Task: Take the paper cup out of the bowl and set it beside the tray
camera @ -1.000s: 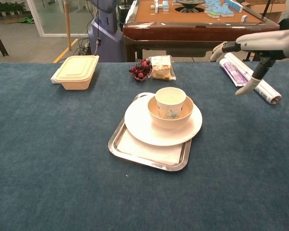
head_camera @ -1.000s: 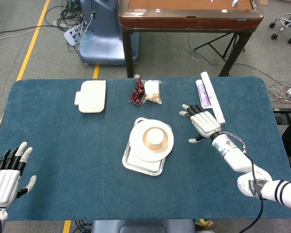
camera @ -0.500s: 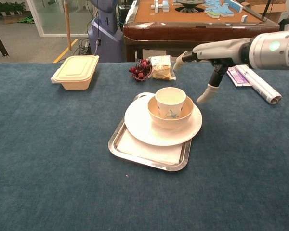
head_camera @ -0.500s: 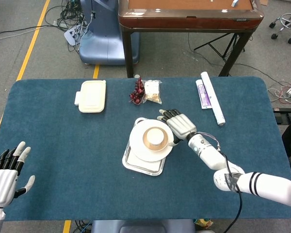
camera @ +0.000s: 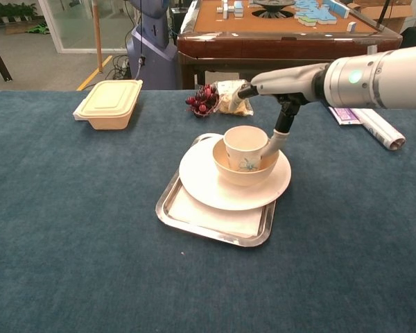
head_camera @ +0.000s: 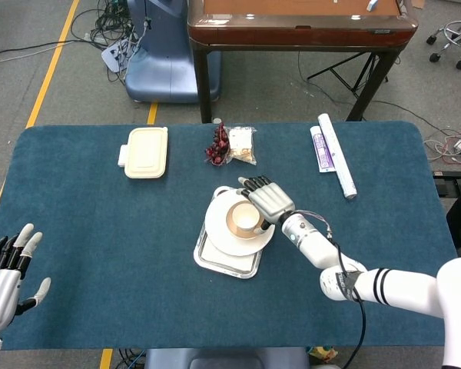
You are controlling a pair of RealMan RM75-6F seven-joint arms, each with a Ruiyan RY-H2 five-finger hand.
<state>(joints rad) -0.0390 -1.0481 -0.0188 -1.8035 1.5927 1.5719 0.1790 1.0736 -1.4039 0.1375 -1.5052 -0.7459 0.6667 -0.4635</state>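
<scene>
A white paper cup (head_camera: 244, 218) (camera: 245, 148) stands upright in a tan bowl (head_camera: 232, 224) (camera: 229, 173). The bowl sits on a white plate (head_camera: 218, 235) (camera: 201, 184), which lies on a steel tray (head_camera: 215, 262) (camera: 194, 216). My right hand (head_camera: 267, 198) (camera: 284, 94) hovers over the cup's right rim with its fingers spread. Its thumb reaches down to the cup's right side in the chest view, and the fingers are not wrapped round the cup. My left hand (head_camera: 4, 278) is at the table's near left corner, fingers apart, holding nothing.
A cream lunch box (head_camera: 146, 151) (camera: 111, 103) lies at the back left. Red grapes (head_camera: 217, 144) (camera: 202, 99) and a snack bag (head_camera: 241, 144) (camera: 232, 97) lie behind the tray. A rolled paper tube (head_camera: 334, 161) (camera: 364, 114) lies at the back right.
My right hand has swung left from beside the paper tube to over the cup, its thumb now at the cup's side. The left hand has barely moved in the head view.
</scene>
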